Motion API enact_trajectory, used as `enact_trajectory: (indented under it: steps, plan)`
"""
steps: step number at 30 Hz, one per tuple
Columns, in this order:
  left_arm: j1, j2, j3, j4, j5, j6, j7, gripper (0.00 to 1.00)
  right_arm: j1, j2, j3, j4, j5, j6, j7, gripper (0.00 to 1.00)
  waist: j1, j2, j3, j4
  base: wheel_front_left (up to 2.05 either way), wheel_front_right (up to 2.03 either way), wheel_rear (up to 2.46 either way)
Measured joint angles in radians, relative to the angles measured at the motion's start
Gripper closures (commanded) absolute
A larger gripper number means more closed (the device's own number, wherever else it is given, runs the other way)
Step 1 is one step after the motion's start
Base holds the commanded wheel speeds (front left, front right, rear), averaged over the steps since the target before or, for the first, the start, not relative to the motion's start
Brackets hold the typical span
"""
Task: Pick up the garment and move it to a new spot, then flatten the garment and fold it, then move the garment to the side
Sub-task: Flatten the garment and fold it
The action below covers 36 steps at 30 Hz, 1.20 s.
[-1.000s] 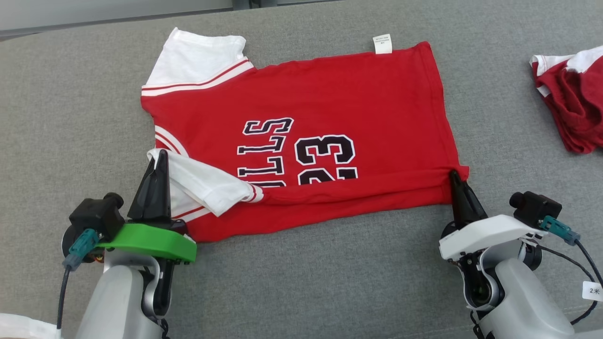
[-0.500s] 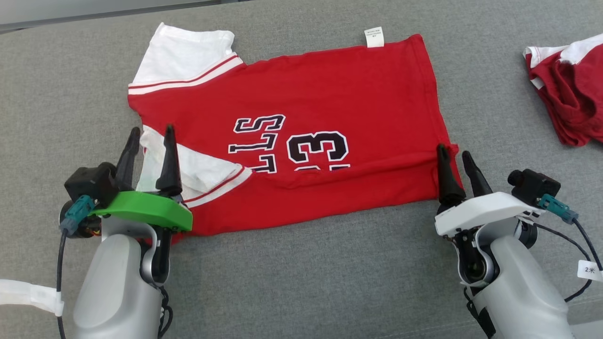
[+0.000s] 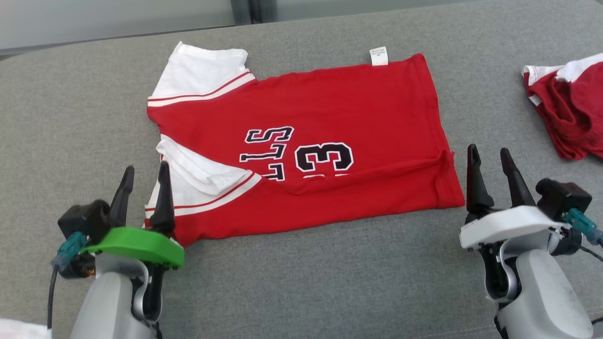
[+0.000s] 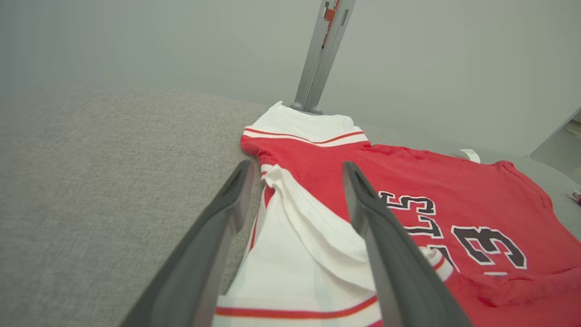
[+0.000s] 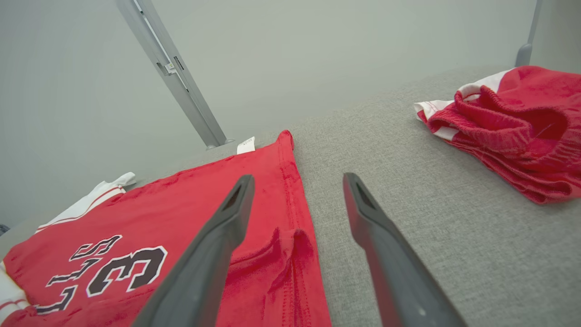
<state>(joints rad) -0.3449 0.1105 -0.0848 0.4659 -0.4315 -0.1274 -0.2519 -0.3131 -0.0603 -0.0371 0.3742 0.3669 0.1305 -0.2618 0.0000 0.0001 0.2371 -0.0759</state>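
Garment (image 3: 330, 108) is lying on the grey cushion (image 3: 306, 282), its near edge folded over. Left gripper (image 3: 146, 166) is hovering at the white sleeve (image 3: 198, 188) and right gripper (image 3: 488, 149) just beside the hem (image 3: 453, 190), both spread wide and empty. Print is showing "LLS" and "3"; the far tag (image 3: 378, 55) is unreadable.

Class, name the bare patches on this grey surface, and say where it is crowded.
Bare: the strip between the red jersey and crumpled red garment; the near strip between left hand and right hand. Crowded: the jersey's near corners.

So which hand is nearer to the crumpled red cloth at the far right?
Right. The right hand is just left of the crumpled cloth; the left hand is over at the jersey's white sleeve.
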Motion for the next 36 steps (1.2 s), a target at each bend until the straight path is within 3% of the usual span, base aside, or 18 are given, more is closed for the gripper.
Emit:
enact_trajectory:
  steps: [4,11,19,27,29,30,33,34,36]
  plan:
    - [0.1,0.024,0.022,-0.042,-0.018,0.018,0.045,0.0,0.078,0.004,-0.012,-0.026,-0.07,0.0,0.0,0.0,0.0,-0.0001,-0.033,0.011,0.0,0.0,0.0]
    - [0.227,0.034,0.021,-0.128,-0.046,0.061,0.175,0.0,0.134,0.008,-0.014,-0.041,-0.08,0.0,0.0,0.0,0.0,0.0,-0.078,0.029,0.0,0.0,0.0]
    - [0.251,0.031,0.009,-0.141,-0.058,0.119,0.303,0.0,0.134,0.01,0.019,-0.042,-0.067,0.0,0.0,0.0,0.0,-0.0001,-0.066,0.018,0.0,0.0,0.0]
    - [0.24,0.031,0.009,-0.115,-0.07,0.136,0.34,0.0,0.124,0.01,0.016,-0.045,-0.066,0.0,0.0,0.0,0.0,-0.0001,-0.039,-0.005,0.0,0.0,0.0]
    - [0.234,0.03,0.012,-0.11,-0.078,0.136,0.339,0.11,0.123,0.01,0.015,-0.042,-0.066,0.0,0.0,0.0,0.0,0.0,-0.034,-0.009,0.0,0.0,0.0]
    - [0.23,0.029,0.014,-0.108,-0.081,0.136,0.336,0.38,0.123,0.01,0.015,-0.04,-0.066,0.0,0.0,0.0,0.0,-0.0001,-0.032,-0.01,0.0,0.0,0.0]
    - [0.223,0.018,0.025,-0.099,-0.117,0.127,0.328,0.69,0.121,0.01,0.018,-0.029,-0.066,0.0,0.0,0.0,0.0,-0.0001,-0.026,-0.012,0.0,0.0,0.0]
    - [0.221,0.016,0.025,-0.097,-0.119,0.126,0.323,0.96,0.118,0.01,0.018,-0.022,-0.066,0.0,0.0,0.0,0.0,0.0,-0.025,-0.012,0.0,0.0,0.0]
    - [0.216,0.016,0.025,-0.095,-0.119,0.121,0.311,1.0,0.111,0.01,0.019,-0.002,-0.073,0.0,0.006,0.0,0.0,-0.0001,-0.023,-0.01,0.0,0.0,0.0]
